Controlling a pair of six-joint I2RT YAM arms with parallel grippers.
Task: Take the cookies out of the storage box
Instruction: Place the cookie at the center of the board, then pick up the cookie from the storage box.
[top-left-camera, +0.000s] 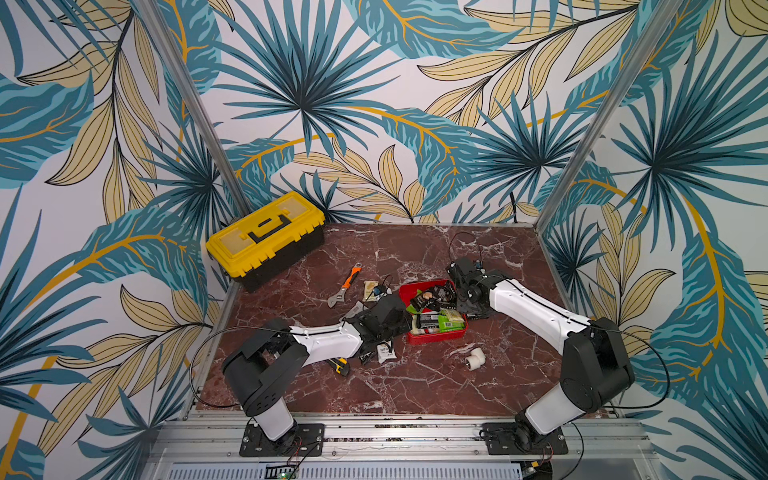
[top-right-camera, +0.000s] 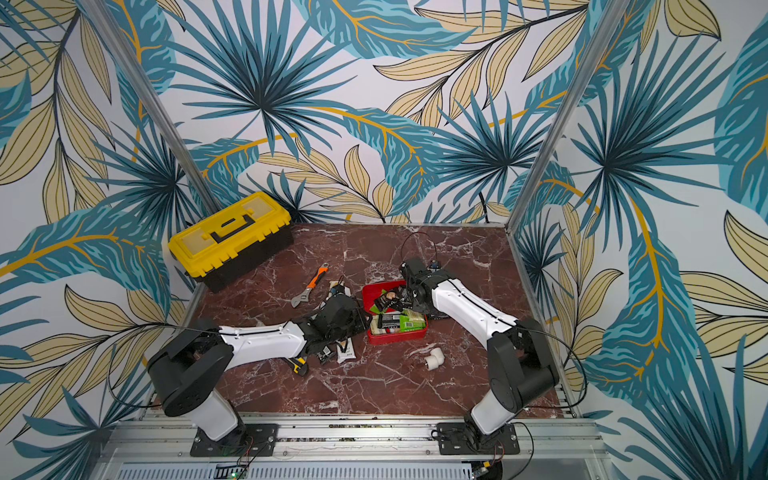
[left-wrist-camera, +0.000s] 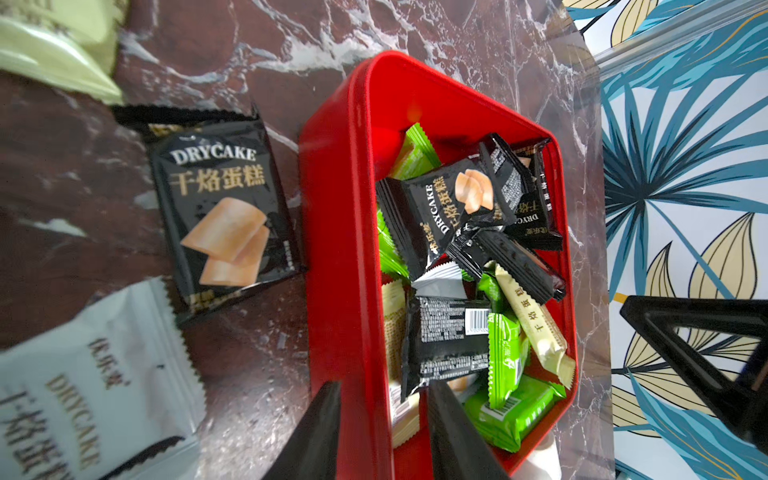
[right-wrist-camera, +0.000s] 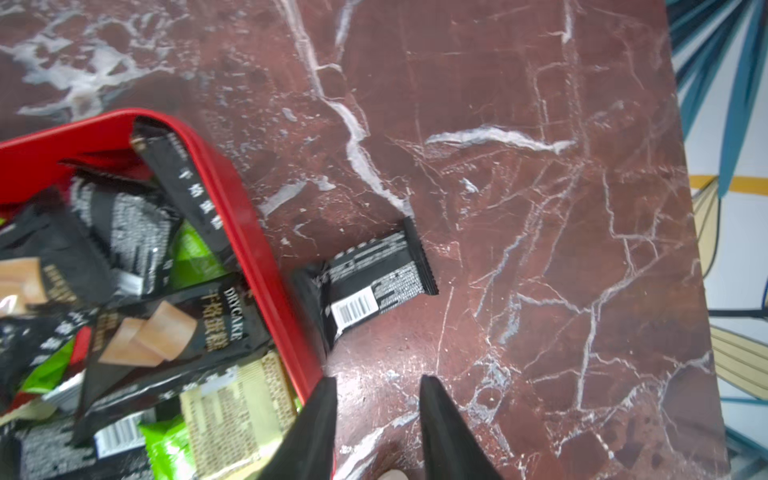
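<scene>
The red storage box sits mid-table, filled with cookies in black, green and cream wrappers. My left gripper is open, one finger outside the box's left wall and one inside, with a gap showing on the inner side. My right gripper is open and empty over the table, just outside the box's right rim. A black packet lies on the table beyond its fingertips, against the box. Black, white and pale packets lie left of the box.
A yellow-lidded toolbox stands at the back left. An orange-handled wrench lies left of the box, a white pipe elbow in front of and right of the box. A yellow-black utility knife lies partly under the left arm.
</scene>
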